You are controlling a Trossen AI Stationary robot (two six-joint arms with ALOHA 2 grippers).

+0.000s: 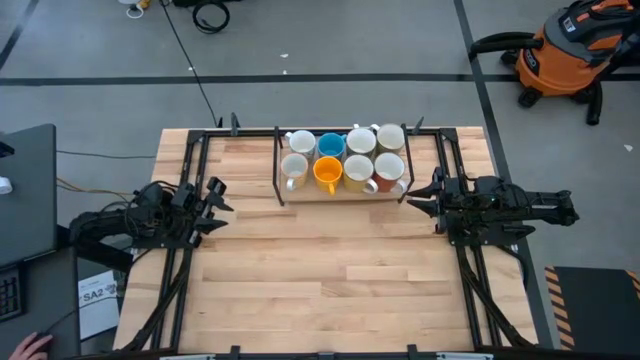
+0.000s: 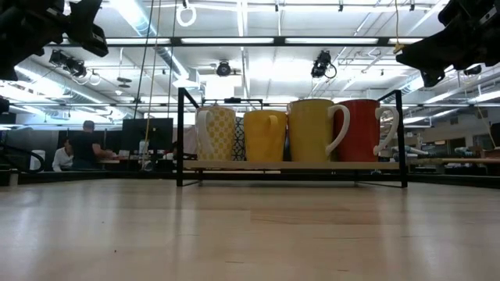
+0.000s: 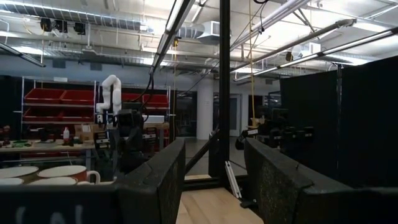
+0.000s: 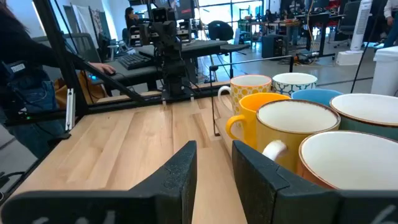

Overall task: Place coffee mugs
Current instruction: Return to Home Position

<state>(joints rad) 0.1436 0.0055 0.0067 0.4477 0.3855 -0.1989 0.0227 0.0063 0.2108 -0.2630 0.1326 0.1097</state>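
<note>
Ceramic coffee mugs [image 1: 343, 157], eight in all, stand upright with mouths up in two rows of four inside a black wire rack [image 1: 278, 170] with a wooden floor. The rack sits at the middle of the far edge of the table [image 1: 330, 270].

From table height only the front row shows fully. The back row is hidden behind it apart from a patterned sliver between two mugs. In the right wrist view the picture's edge cuts off the nearest mugs.

The rack's long side runs left to right along the far edge. The blue mug [image 1: 331, 145] stands in the back row among white and cream ones. In the front row a cream mug is followed by the orange mug [image 1: 327, 172], a yellow mug [image 1: 357, 172] and the reddish-brown mug [image 1: 389, 168]. The orange mug's handle points toward the near edge; most other handles are also visible from above. The interiors that show are plain pale glaze, except in the orange and blue mugs.

The right gripper [image 1: 418, 200] hangs just beside the rack's right end, jaws a little apart, gripping nothing. The left gripper [image 1: 218, 205] hangs well to the rack's left, jaws spread wider, also gripping nothing.
</note>
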